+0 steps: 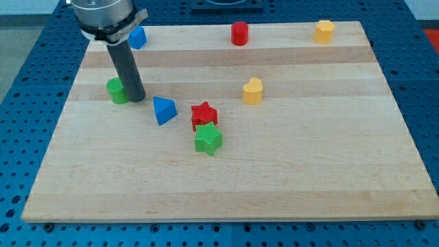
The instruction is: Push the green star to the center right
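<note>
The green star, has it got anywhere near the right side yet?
Not yet. The green star sits near the board's middle, touching the red star. My tip is far to the view's left, beside a green block. The whole push rightward remains.

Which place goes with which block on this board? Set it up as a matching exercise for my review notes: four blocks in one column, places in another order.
Blocks:
1. green star
2. red cylinder
3. green cylinder
4. blue triangle

Places:
A. at the view's top edge of the board, near the middle
B. right beside my tip, on its view-left side
C. just below the red star, touching it
D. between my tip and the red star

Pairs: 1-C, 2-A, 3-B, 4-D
</note>
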{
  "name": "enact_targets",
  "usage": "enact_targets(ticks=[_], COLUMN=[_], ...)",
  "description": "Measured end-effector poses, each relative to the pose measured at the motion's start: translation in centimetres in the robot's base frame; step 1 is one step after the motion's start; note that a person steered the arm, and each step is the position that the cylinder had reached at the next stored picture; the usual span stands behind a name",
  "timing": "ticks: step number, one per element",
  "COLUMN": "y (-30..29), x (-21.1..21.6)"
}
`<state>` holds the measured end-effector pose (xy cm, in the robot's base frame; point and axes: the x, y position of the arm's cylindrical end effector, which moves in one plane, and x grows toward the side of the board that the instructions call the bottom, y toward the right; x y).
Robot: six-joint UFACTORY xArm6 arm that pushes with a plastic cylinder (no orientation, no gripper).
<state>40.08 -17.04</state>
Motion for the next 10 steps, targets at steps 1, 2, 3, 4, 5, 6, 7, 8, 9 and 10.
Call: enact_targets(ticks=[1, 2, 3, 4, 5, 6, 7, 8, 9, 10], y=[0.0, 0.4, 1.4, 1.6, 1.6, 2.8, 6.1, 10.8, 15.1, 18.7], x=[0.0, 0.8, 2.8, 4.4, 7.1, 9.1, 9.7, 10.5, 12.0, 12.0])
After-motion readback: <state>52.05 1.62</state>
